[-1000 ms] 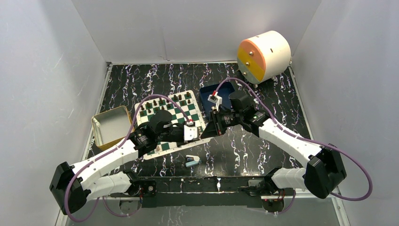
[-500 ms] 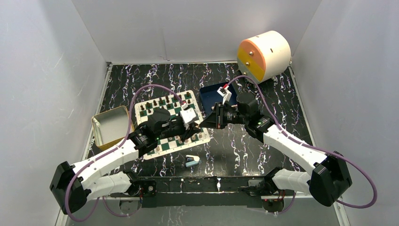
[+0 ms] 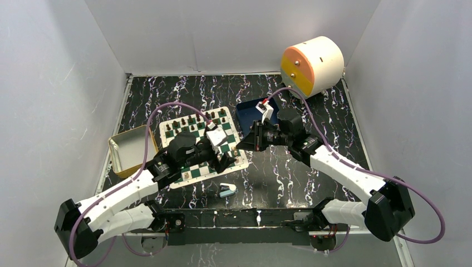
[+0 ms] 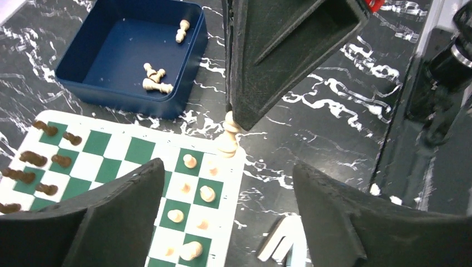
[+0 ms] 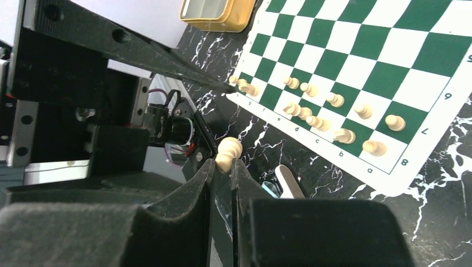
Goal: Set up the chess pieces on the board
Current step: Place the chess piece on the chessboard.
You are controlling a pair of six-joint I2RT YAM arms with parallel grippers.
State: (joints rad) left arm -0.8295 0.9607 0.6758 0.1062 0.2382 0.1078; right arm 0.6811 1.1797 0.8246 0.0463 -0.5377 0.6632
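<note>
1. Left gripper (image 4: 228, 169) has sprung apart since a moment ago, its jaws wide and empty above the board (image 4: 139, 151).
2. Right gripper (image 5: 222, 167) is clamped on a light chess piece (image 4: 227, 139).
3. It stands upright, long axis vertical, head pinched, base in the air over the board's right edge.

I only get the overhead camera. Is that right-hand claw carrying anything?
Observer: Yes, the right wrist camera shows the right gripper shut on a light tan chess piece.
Operator: And the other claw?
Observer: The left gripper is open, nothing between its fingers.
Operator: What's in the blue tray?
Observer: A few tan pieces lying on their sides.
</note>
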